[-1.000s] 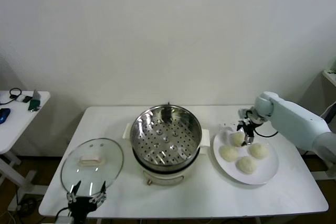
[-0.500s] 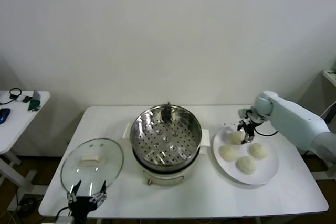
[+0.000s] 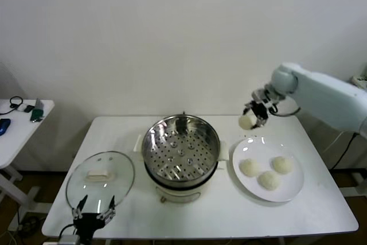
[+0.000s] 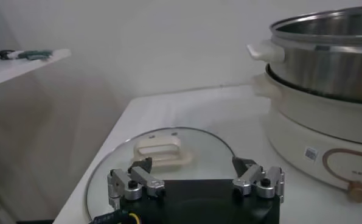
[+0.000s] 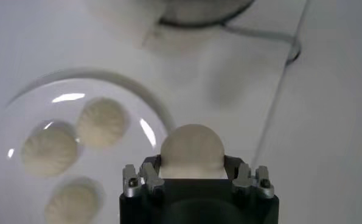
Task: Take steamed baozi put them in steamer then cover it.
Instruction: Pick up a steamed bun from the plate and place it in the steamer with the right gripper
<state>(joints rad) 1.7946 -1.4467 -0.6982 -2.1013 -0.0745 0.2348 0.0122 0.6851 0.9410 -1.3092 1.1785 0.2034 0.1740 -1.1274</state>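
My right gripper (image 3: 251,117) hangs in the air above the far edge of the white plate (image 3: 289,190), just right of the steamer, and is shut on one off-white steamed baozi (image 3: 246,121). In the right wrist view that baozi (image 5: 191,148) bulges out between the fingers of the right gripper (image 5: 191,171). Three more baozi (image 3: 249,167) (image 3: 268,180) (image 3: 282,164) lie on the plate. The steamer (image 3: 181,146), a shiny steel pot with a perforated tray on a cream base, stands uncovered at the table's middle. My left gripper (image 4: 193,166) waits open at the front left, over the lid's near edge.
The glass lid (image 3: 100,179) with a cream handle lies flat on the table left of the steamer. A small side table (image 3: 20,127) with a few items stands at the far left. The wall is close behind the table.
The right gripper has closed on the plate's far-left baozi and lifted it up and a little toward the steamer. The left arm has stayed still.
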